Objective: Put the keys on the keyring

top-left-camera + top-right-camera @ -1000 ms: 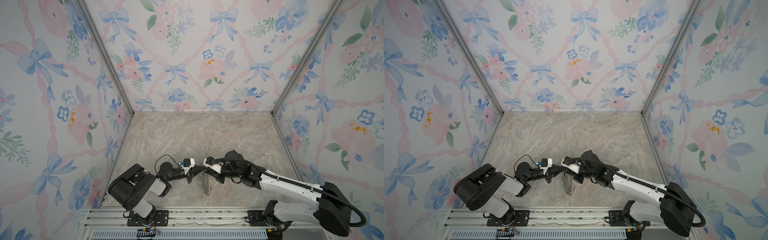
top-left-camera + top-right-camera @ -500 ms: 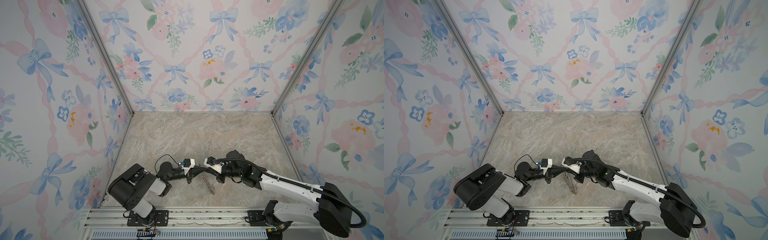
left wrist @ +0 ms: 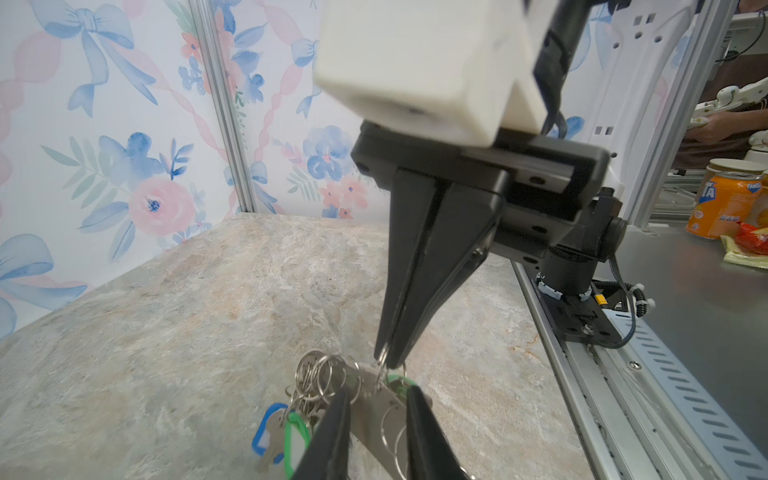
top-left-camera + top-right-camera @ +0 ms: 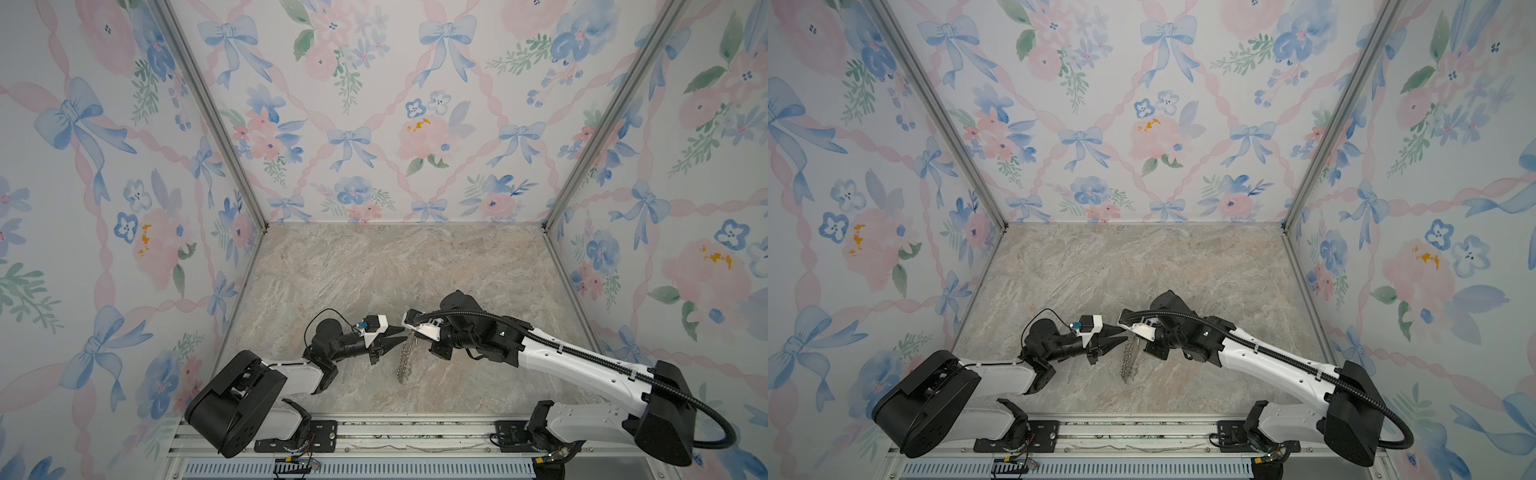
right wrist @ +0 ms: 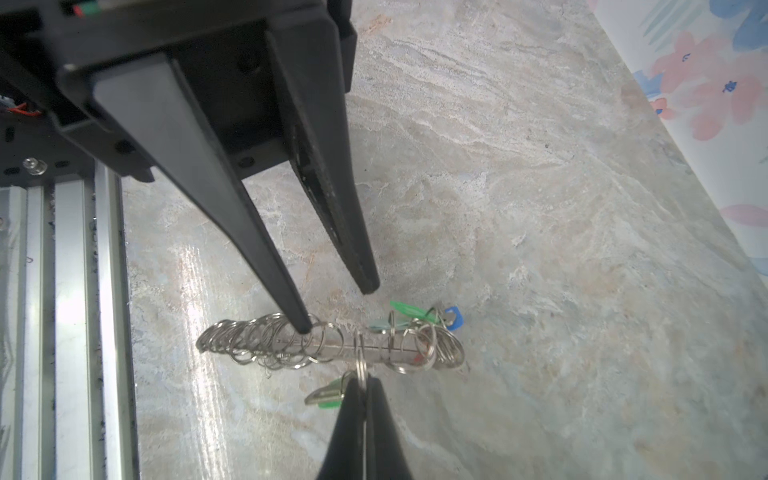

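The keyring (image 4: 404, 359) hangs edge-on like a chain above the marble floor in both top views. My right gripper (image 5: 362, 380) is shut on one wire ring of it. In the left wrist view the keyring's grey plate (image 3: 376, 419) shows between the parted fingers of my left gripper (image 3: 379, 390), which is open. One left fingertip (image 5: 303, 326) rests against the cluster of rings; the other is clear of them. Among the keys on the rings, a blue one (image 3: 266, 428) and a green one (image 3: 297, 436) dangle at one end. Another green key (image 5: 328, 395) hangs beside the right fingertips.
The aluminium base rail (image 4: 374, 428) runs along the front edge in front of the keyring. Flowered walls close in the marble floor (image 4: 395, 270) on three sides. An orange drinks can (image 3: 723, 208) stands outside the cell.
My left gripper has opened and let go of the keyring. The keyring, slanted half a second ago, now hangs straighter from the right gripper. Both arms have moved a little.
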Motion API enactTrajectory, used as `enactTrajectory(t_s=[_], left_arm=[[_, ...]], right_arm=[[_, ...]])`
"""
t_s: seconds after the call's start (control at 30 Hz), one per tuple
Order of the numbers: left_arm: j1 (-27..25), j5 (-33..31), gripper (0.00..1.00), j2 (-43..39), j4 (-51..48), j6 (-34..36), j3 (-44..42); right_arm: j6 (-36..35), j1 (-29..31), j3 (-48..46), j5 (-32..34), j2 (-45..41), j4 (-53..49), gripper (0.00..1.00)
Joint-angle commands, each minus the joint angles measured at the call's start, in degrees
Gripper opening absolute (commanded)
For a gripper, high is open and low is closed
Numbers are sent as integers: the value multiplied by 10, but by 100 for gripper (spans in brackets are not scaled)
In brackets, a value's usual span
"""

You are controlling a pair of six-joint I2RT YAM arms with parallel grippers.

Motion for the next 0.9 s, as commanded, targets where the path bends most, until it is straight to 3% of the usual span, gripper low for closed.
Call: enactTrajectory(t_s=[0.0,0.37,0.57,0.7,0.87], left_arm=[[1,24,26,7,-43,20,15],[-8,27,26,16,-43,19,24],[-10,46,18,29,-43,15,31],[-12,43,6,31,-42,16,34],[-14,31,0,29,-43,15,33]], right_arm=[[-23,18,31,27,5,-39,0],[-50,44,58,30,33,-43,0],[-58,49,80,40,53,-54,0],[-62,56,90,52,66,-64,0],[-58,57,76,45,53,-42,6]])
